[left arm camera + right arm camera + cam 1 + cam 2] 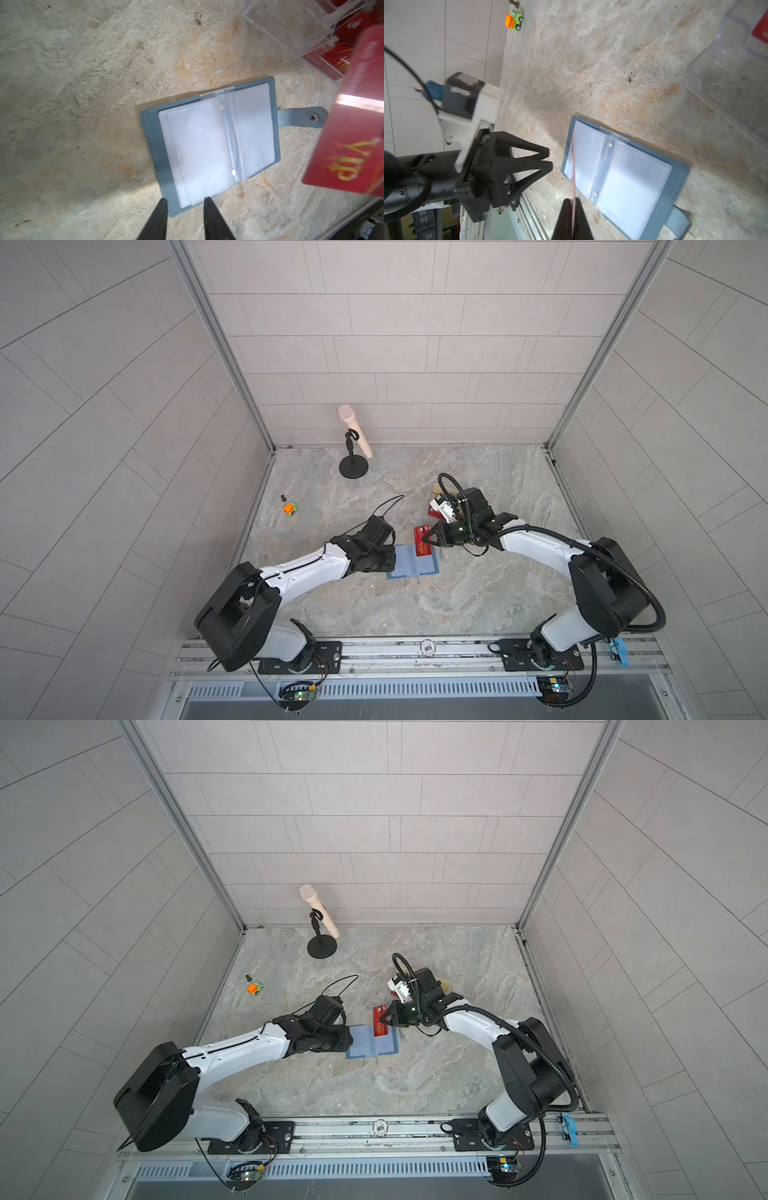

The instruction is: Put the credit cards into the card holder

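Card (353,124) was clamped edge-on in the right gripper (572,200), card holder (151,135) just below for slotting. Left gripper (549,159) hovered half-open, empty, probably to steady it.

The place is a robotics lab test cell, not a home or shop. Pale tile-patterned wall panels (395,344) close it in on the left, right and far sides, joined by bare aluminium frame posts (220,344). A marble-look tabletop (415,601) forms the floor. At the near edge, two white-and-black robot arms (303,568) are bolted to a metal rail (415,655), with exposed circuit boards (299,695) and a slotted cable duct (415,689) below. Unrelated props, a microphone on a stand (355,431) and a toy car (292,509), sit far left.
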